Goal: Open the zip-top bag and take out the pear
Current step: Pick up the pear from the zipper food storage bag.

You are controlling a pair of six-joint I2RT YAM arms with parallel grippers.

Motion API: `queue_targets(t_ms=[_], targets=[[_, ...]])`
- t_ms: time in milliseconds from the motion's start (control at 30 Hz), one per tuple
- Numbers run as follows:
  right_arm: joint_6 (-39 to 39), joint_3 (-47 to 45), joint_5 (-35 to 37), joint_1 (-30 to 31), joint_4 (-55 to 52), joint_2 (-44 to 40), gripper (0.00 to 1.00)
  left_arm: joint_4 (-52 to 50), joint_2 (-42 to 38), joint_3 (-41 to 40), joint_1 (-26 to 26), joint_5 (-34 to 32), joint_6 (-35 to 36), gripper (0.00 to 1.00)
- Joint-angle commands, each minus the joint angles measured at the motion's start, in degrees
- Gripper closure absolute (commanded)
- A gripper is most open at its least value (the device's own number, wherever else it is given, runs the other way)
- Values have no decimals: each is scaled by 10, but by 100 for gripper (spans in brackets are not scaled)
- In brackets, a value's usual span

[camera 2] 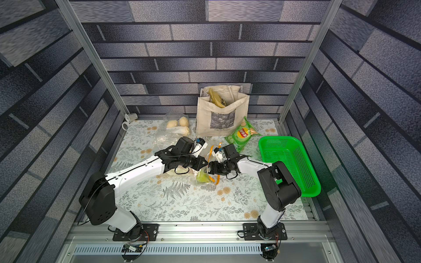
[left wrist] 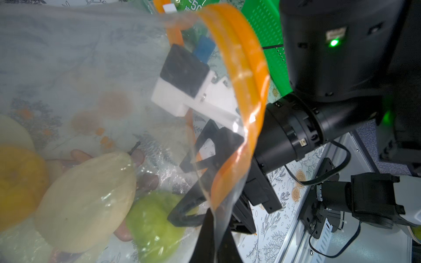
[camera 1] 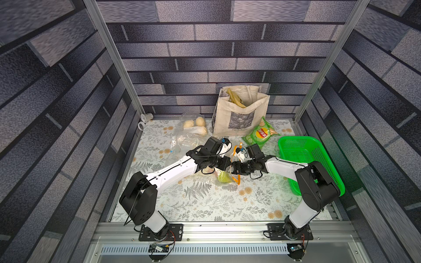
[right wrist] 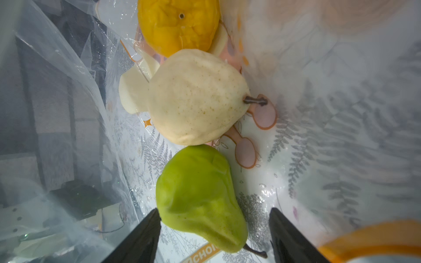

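Clamping shut on the zip-top bag [left wrist: 239, 75], the left gripper [left wrist: 210, 230] holds its mouth agape, so opening looks done. The right gripper [right wrist: 215, 210] sits inside, jaws spread wide astride the green pear [right wrist: 198, 198] lying in the bag. Grasping it and lifting it out remain.

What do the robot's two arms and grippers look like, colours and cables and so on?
The left arm and right arm have white shells on the long links and black blocky joints. Thin black cables run along each. The left gripper and right gripper are black, with tapered fingers. A green light glows on the right arm.
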Motion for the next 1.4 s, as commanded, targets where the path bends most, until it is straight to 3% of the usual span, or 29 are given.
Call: queue_targets(t_ms=[0,200,400,567,733,833,933,1100,1300,1367], targets=[[-48,-11,-42,4,53,12,23,16,-17,-12,-6,-2,-16,94],[-105,-1,-57,5,52,42,22,18,-15,-15,-11,-11,-21,93],[-134,-46,-80,17,164,45,23,28,-16,-19,-14,-18,-30,93],[-202,-46,-81,41,149,44,22,29,-17,-21,-15,-20,-30,93],[-201,-38,-87,51,155,71,20,32,-17,-25,-15,-20,-30,93],[-190,-36,-82,59,168,79,10,36,-21,-31,-15,-21,-33,93],[-188,-28,-72,63,165,84,10,39,-25,-36,-16,-24,-34,93],[-159,-29,-40,64,194,91,14,44,-32,-47,-16,-27,-37,93],[-121,-38,-12,64,233,106,30,40,-38,-46,-15,-37,-35,94],[-112,-44,-10,64,244,104,31,35,-42,-45,-14,-44,-33,94]])
